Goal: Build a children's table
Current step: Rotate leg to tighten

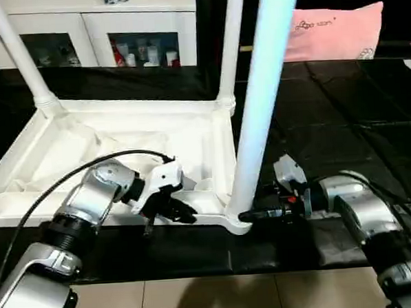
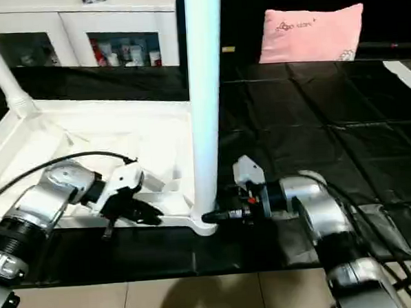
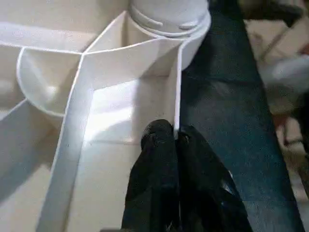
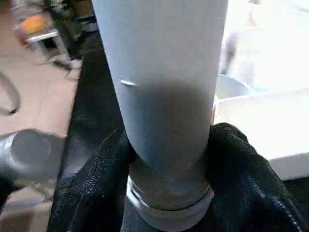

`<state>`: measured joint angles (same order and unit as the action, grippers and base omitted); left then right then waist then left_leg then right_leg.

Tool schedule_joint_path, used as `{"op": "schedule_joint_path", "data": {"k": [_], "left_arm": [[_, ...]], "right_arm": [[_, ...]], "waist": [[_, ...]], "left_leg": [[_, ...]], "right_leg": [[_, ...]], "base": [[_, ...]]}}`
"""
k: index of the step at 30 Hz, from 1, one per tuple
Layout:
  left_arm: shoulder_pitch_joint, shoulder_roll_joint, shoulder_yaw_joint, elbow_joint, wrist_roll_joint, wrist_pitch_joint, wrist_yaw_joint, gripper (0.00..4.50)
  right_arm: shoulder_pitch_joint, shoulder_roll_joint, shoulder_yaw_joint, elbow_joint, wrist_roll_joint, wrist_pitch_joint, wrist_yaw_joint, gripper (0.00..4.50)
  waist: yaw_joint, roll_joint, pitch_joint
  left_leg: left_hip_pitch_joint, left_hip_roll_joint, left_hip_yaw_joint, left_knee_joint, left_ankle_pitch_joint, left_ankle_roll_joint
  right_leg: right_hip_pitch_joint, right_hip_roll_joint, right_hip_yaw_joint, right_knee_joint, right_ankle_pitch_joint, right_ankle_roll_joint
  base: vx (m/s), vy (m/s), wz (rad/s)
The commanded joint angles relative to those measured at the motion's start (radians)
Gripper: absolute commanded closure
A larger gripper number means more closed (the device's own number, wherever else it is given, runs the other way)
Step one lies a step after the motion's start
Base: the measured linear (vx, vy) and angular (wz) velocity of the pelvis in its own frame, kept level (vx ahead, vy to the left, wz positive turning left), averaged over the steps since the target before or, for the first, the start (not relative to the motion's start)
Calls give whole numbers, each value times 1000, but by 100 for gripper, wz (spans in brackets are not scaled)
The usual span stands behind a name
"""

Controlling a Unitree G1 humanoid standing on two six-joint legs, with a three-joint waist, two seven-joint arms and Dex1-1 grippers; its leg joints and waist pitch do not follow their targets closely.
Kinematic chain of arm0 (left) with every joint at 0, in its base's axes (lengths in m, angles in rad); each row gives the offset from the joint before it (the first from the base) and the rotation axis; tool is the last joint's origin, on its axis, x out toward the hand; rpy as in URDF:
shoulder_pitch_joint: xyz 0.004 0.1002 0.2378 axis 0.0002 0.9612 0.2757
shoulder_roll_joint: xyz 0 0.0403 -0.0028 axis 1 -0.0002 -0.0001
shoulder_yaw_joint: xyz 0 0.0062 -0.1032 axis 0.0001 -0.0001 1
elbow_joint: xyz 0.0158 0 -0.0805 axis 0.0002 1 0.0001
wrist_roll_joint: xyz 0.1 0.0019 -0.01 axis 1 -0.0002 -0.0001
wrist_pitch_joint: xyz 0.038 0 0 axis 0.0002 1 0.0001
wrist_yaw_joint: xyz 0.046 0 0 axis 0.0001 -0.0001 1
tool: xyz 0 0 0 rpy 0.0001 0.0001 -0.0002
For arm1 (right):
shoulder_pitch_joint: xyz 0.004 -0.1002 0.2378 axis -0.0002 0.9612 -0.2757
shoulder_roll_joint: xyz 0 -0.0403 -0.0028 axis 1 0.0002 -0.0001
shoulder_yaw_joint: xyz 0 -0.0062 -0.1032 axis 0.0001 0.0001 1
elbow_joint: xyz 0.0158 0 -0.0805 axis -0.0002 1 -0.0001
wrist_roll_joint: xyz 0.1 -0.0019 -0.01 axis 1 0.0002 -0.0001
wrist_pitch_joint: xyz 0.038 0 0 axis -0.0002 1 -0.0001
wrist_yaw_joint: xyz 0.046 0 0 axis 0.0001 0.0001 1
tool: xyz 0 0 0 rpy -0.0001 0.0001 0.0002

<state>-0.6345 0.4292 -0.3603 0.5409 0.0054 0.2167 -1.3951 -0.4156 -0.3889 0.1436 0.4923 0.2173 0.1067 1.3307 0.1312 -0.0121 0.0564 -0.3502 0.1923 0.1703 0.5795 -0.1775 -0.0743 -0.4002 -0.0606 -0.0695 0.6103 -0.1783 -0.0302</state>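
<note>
Where black sheeting (image 1: 341,112) covers the surface, cabinet (image 1: 96,35) and one pink pillow (image 1: 333,31) beyond, three legs upright, left gripper (image 3: 176,137) pinching the table's rim (image 3: 176,92), right gripper (image 4: 166,159) clamping the nearest leg (image 1: 259,117).

2 head eyes down over the upturned table (image 1: 122,141); 2 wrist cameras close at its near corner

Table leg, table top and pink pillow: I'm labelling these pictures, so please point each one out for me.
Table leg (image 1: 250,145): left eye view, middle of the upright white tube near the right gripper.
Table top (image 1: 227,149): left eye view, its raised right-hand rim.
Pink pillow (image 2: 313,32): right eye view, centre of its front face.
</note>
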Motion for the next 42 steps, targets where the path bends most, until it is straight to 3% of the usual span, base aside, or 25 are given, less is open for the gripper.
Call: {"op": "schedule_joint_path", "data": {"k": [1, 5, 7, 8, 9, 10, 11, 12, 13, 14, 15, 16, 17, 18, 19, 20, 21, 22, 24, 25, 28, 32, 38, 40, 42], "left_arm": [[-5, -68, -4, 1, -5, 31, 82, 450], [-26, -185, 41, 35, -3, 122, 274, 450], [-40, -236, 55, 53, 2, 152, 352, 450], [-52, -269, 66, 68, 4, 163, 404, 450], [-59, -284, 73, 76, 5, 166, 431, 450], [-69, -305, 83, 88, 5, 170, 468, 450], [-93, -341, 107, 109, -1, 180, 525, 450], [-102, -353, 115, 117, -3, 182, 544, 450], [-115, -367, 126, 128, -6, 182, 568, 450], [-129, -380, 136, 141, -5, 180, 592, 450], [-137, -390, 145, 149, 1, 181, 608, 450], [-142, -392, 146, 152, 8, 180, 613, 450], [-148, -395, 148, 156, 16, 181, 622, 450], [-150, -390, 141, 158, 26, 176, 620, 450], [-149, -380, 132, 159, 37, 170, 615, 450], [-146, -367, 123, 160, 48, 164, 607, 450], [-145, -359, 118, 163, 56, 159, 602, 450], [-141, -348, 111, 168, 66, 153, 597, 450], [-135, -329, 102, 176, 79, 142, 588, 450], [-127, -309, 96, 181, 89, 132, 579, 450], [-115, -276, 93, 182, 97, 124, 557, 450], [-98, -218, 78, 184, 115, 69, 489, 450], [-83, -142, 44, 188, 112, 4, 349, 450], [-74, -102, 21, 184, 103, -91, 251, 450], [-70, -93, 16, 181, 97, -115, 219, 450]], "right_arm": [[16, 53, 34, -3, 1, 44, -45, 243], [9, 192, 15, 63, -64, 78, -342, 243], [-18, 269, -8, 114, -79, 107, -491, 243], [-45, 317, -27, 150, -75, 135, -575, 243], [-59, 339, -37, 168, -71, 146, -611, 243], [-77, 366, -49, 191, -65, 158, -656, 244], [-116, 405, -66, 230, -64, 164, -722, 244], [-131, 417, -71, 245, -66, 164, -745, 244], [-151, 430, -72, 263, -73, 158, -772, 244], [-174, 443, -75, 282, -83, 154, -800, 244], [-188, 454, -81, 294, -94, 151, -820, 244], [-200, 460, -90, 303, -95, 155, -831, 244], [-215, 469, -105, 316, -96, 160, -849, 244], [-220, 467, -102, 317, -106, 146, -842, 244], [-219, 461, -96, 317, -116, 128, -836, 244], [-211, 451, -92, 310, -122, 114, -825, 188], [-208, 444, -91, 308, -126, 104, -820, 174], [-201, 434, -93, 307, -128, 92, -816, 172], [-186, 413, -96, 302, -130, 79, -809, 166], [-163, 386, -98, 288, -132, 58, -790, 153], [-121, 339, -116, 249, -123, 32, -746, 125], [-61, 255, -137, 165, -89, 8, -628, 82], [-31, 136, -151, 89, -53, -32, -462, 33], [-26, 72, -148, 52, -33, -27, -356, 12], [-23, 54, -143, 36, -25, -24, -321, 4]], "waist": [[-11, -2, -56], [-33, -3, -49], [-47, -3, -45], [-70, -4, -39], [-79, 1, -38], [-94, 12, -40], [-104, 16, -41], [-122, 34, -40], [-129, 43, -41], [-118, 63, -42], [-105, 48, -32], [-98, 1, -38], [-96, -7, -35], [-84, -31, -36], [-61, -16, -55], [-52, -7, -56], [-59, 4, -60], [-60, 5, -62], [-63, 3, -60], [-66, 7, -59], [-65, 10, -61], [-62, 15, -63], [-63, 14, -67], [-61, 14, -67], [-60, 13, -66]], "left_leg": [[6, 36, -4, -63, -233, 36], [10, 30, -12, -66, -295, 13], [20, 25, -17, -63, -342, -4], [20, 19, -28, -65, -409, -14], [27, 18, -28, -62, -438, -15], [45, 18, -34, -55, -488, -13], [52, 21, -39, -55, -526, -9], [40, 37, -56, -74, -605, -10], [27, 55, -69, -95, -669, -14], [-12, 101, -83, -159, -813, -27], [-5, 104, -58, -197, -889, -31], [66, 39, -30, -115, -777, -37], [98, 5, -25, -48, -668, -38], [55, -23, -18, 14, -365, 7], [-8, 2, -31, -33, -185, 26], [-17, 11, -32, -51, -155, 30], [-12, 29, -38, -69, -160, 14], [-4, 33, -31, -73, -192, 12], [0, 34, -27, -74, -240, 16], [-4, 34, -27, -76, -268, 20], [-3, 35, -26, -75, -281, 27], [-6, 37, -25, -75, -256, 45], [-11, 36, -20, -68, -200, 73], [-12, 35, -20, -67, -195, 80], [-12, 36, -19, -66, -188, 85]], "right_leg": [[46, -80, 46, -96, -389, -160], [40, -82, 39, -116, -559, -98], [31, -86, 31, -130, -654, -71], [36, -85, 11, -144, -741, -28], [30, -83, 4, -152, -764, -16], [27, -86, -19, -171, -767, -7], [29, -83, -39, -182, -748, -1], [55, -77, -67, -172, -663, 4], [77, -78, -75, -153, -587, -3], [128, -68, -50, -20, -331, -49], [99, -51, -27, 30, -177, -71], [29, -79, 10, -79, -453, -77], [-13, -114, -1, -150, -702, -60], [16, -152, 1, -184, -957, 23], [74, -157, 24, -148, -852, 35], [69, -140, 22, -142, -763, 21], [62, -112, 12, -120, -562, -35], [58, -99, 10, -108, -428, -84], [53, -95, 11, -104, -400, -118], [58, -97, 11, -104, -394, -136], [59, -98, 13, -103, -367, -144], [66, -98, 14, -96, -296, -166], [73, -97, 14, -90, -219, -196], [75, -96, 13, -91, -214, -204], [75, -96, 13, -88, -207, -206]], "base": [[0, 0, 0], [0, 0, 0], [0, 0, 0], [0, 0, 0], [0, 0, 0], [-58, 43, -11], [-58, 43, -11], [-33, 59, -12], [-37, 59, -18], [-37, 59, -18], [-75, 27, -4], [0, 0, 0], [0, 0, 0], [62, -74, -4], [65, -38, -24], [65, -38, -24], [69, -33, -14], [0, 0, 0], [0, 0, 0], [0, 0, 0], [0, 0, 0], [0, 0, 0], [0, 0, 0], [0, 0, 0], [0, 0, 0]]}}
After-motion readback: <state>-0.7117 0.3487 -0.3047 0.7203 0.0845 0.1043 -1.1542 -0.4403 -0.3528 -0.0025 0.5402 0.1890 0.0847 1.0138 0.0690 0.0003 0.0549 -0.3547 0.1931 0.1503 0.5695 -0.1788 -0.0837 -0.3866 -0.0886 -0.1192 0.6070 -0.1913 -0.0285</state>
